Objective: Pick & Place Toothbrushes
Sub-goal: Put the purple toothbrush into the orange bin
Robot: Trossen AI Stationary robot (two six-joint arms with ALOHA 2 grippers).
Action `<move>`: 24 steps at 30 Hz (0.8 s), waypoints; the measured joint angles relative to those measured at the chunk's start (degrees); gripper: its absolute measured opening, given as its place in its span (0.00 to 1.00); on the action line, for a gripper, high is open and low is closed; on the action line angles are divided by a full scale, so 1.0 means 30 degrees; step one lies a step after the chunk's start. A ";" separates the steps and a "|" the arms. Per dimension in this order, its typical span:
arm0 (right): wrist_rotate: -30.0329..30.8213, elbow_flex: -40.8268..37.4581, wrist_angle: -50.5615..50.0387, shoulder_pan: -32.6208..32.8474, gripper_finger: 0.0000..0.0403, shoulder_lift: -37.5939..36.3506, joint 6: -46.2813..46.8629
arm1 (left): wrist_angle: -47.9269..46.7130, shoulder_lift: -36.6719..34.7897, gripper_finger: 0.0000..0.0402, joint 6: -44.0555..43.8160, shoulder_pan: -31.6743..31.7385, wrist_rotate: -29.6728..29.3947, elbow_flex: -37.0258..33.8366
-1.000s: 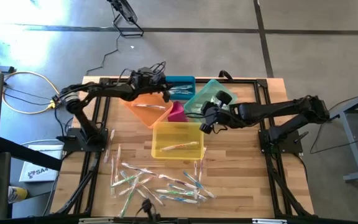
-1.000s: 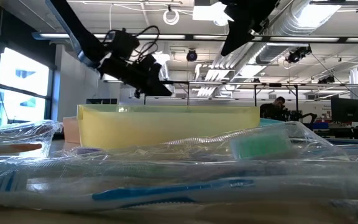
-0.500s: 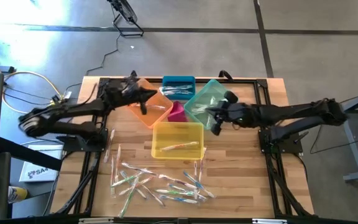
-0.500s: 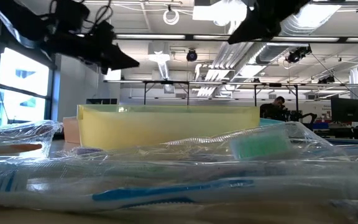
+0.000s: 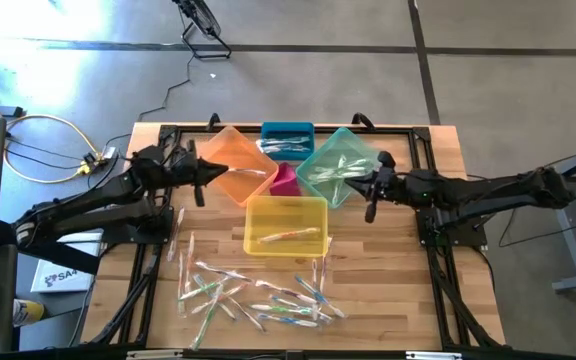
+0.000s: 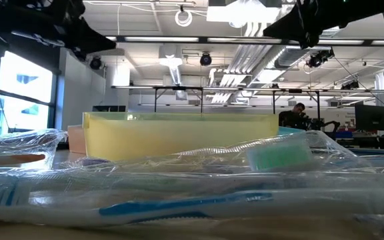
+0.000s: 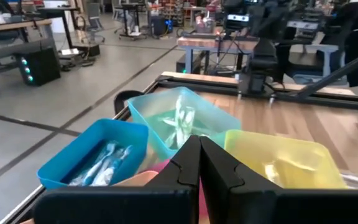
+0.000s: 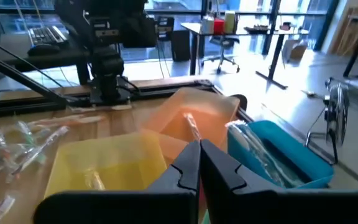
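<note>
Loose wrapped toothbrushes (image 5: 258, 295) lie in a heap on the table near its front edge; they fill the front of the low view (image 6: 179, 207). More lie in the yellow bin (image 5: 285, 222), the orange bin (image 5: 236, 168), the blue bin (image 5: 288, 140) and the green bin (image 5: 338, 165). My left gripper (image 5: 200, 180) hovers shut and empty beside the orange bin's left side, pointing level (image 7: 199, 155). My right gripper (image 5: 370, 190) hovers shut and empty just right of the green bin (image 8: 199, 158).
A small pink bin (image 5: 285, 181) sits wedged between the orange, green and yellow bins. The bins cluster at the table's middle and far side. Bare wood (image 5: 388, 270) shows to the right of the yellow bin and the heap.
Both arms have drawn back from over the bins. My left gripper went from above the blue and orange bins toward the table's left edge. My right gripper went from beside the pink bin toward the right edge and tipped up to near level. Both stayed shut.
</note>
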 joint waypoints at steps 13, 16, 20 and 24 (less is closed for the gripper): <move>-0.2469 -0.2158 0.1470 -0.0050 0.01 -0.1162 0.0854 | -0.2125 -0.1318 0.00 -0.0829 -0.4123 -0.1228 0.0000; -0.2481 -0.2600 0.1954 -0.0038 0.01 -0.1162 0.1261 | -0.2126 -0.1087 0.00 -0.1152 -0.5528 -0.2586 0.0000; -0.2518 -0.3326 0.2821 -0.0038 0.01 -0.1162 0.1457 | -0.2512 -0.0676 0.00 -0.1461 -0.7531 -0.4040 0.0006; -0.2953 -0.4125 0.3961 -0.0038 0.01 -0.1155 0.1532 | -0.2495 0.0248 0.00 -0.2142 -0.9768 -0.5638 0.0007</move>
